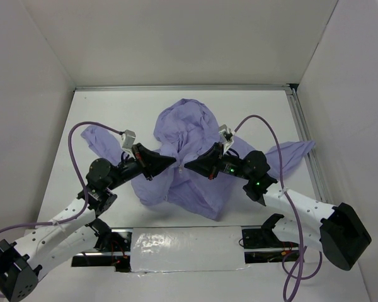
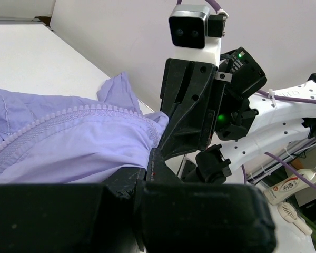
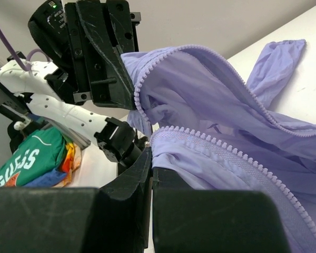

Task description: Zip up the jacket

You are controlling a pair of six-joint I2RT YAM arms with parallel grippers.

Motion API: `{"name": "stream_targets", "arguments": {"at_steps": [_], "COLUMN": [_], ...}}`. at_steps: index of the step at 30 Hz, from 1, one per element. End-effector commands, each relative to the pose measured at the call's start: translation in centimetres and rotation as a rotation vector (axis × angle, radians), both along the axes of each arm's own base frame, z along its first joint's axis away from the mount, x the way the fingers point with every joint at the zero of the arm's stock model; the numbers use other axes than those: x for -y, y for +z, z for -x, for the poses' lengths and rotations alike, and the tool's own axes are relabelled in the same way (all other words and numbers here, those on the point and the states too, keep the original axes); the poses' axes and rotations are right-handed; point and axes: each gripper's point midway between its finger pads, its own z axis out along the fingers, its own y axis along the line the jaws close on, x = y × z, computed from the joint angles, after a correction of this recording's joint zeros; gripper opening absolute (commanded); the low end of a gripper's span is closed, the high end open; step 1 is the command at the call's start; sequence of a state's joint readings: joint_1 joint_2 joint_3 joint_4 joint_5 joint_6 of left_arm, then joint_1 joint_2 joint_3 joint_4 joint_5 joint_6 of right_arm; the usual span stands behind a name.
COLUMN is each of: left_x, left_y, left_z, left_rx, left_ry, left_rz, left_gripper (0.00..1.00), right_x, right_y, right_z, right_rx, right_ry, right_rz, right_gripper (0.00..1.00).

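The lavender jacket lies crumpled mid-table, hood toward the back, its front open. My left gripper is shut on the jacket's left front edge, whose zipper teeth run along the raised fabric. My right gripper is shut on the other front edge, just below its zipper teeth. The two grippers face each other, tips a short gap apart, holding both edges lifted above the table. The opposite zipper row hangs from the left gripper in the right wrist view. The slider is visible between the gripper tips.
One sleeve spreads to the right near the metal rail, another to the left. White walls enclose the table. Off the table are a folded green shirt and bottles.
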State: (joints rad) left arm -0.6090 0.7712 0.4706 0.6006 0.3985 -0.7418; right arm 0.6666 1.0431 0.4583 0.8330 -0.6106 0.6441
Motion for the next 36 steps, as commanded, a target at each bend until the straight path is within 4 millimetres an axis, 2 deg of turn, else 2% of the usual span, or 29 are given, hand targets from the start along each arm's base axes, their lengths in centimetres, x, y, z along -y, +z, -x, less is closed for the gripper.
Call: {"name": "stream_targets", "arguments": {"at_steps": [1, 24, 29, 36], "left_x": [-0.3, 0.5, 0.4, 0.1], "left_y": [2.1, 0.8, 0.5, 1.1], "left_z": [0.1, 0.5, -0.2, -0.1], "left_rx": [0.054, 0.010, -0.023, -0.014], "left_ry": [0.003, -0.098, -0.076, -0.084], "left_rz": [0.051, 0.027, 0.029, 0.060], "left_gripper": [0.00, 0.00, 0.00, 0.00], "right_x": [0.2, 0.2, 0.2, -0.2], "right_y": [2.5, 3.8, 3.9, 3.3], "right_z": [0.0, -0.3, 0.3, 1.4], "right_rx": [0.075, 0.117, 0.113, 0.090], "right_ry": [-0.001, 0.001, 0.029, 0.110], "right_rz": [-0.028, -0.049, -0.073, -0.065], "right_gripper": [0.00, 0.00, 0.00, 0.00]}}
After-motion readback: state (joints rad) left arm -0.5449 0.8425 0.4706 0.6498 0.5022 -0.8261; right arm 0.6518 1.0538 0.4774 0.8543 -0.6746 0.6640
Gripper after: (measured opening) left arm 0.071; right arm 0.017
